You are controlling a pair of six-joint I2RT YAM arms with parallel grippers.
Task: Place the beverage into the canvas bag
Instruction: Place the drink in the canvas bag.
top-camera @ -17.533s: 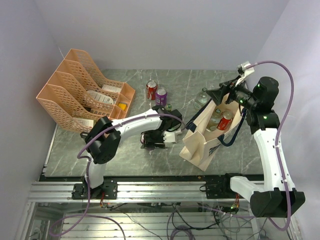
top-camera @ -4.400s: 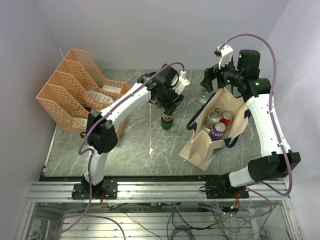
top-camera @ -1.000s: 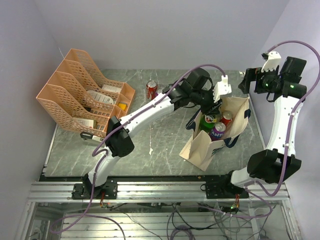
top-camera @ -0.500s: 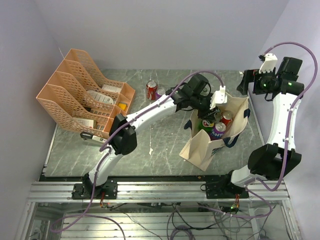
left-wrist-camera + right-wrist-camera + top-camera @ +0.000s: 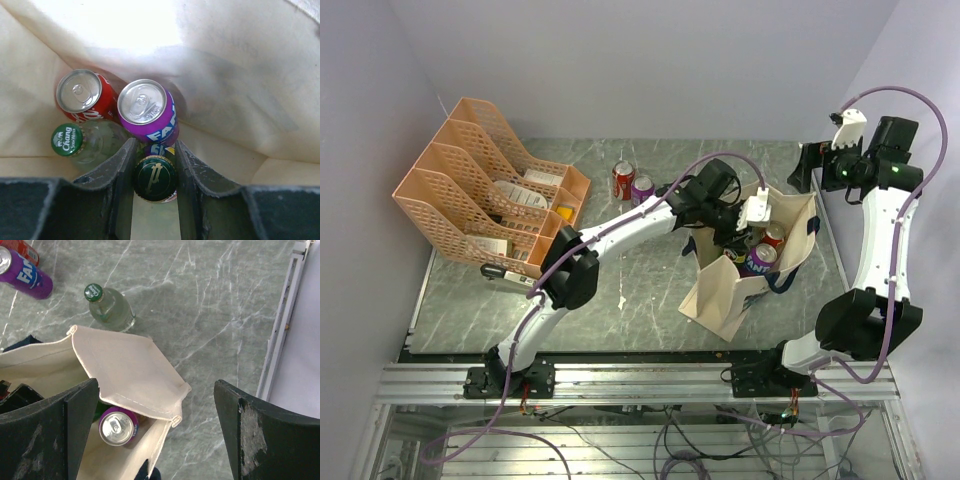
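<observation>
Sunk deeper into canvas bag (image 5: 250, 110), bottle (image 5: 154, 178) mostly hidden.

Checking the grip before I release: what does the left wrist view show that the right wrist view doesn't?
Left wrist only: the left gripper closed on a dark-capped bottle inside the bag, next to a red can and a Chang bottle. Right wrist only: the right gripper, wide open above the table, a clear bottle standing outside the bag, and a second purple can on the table. Both: the bag's cream cloth and the purple can inside it.
</observation>
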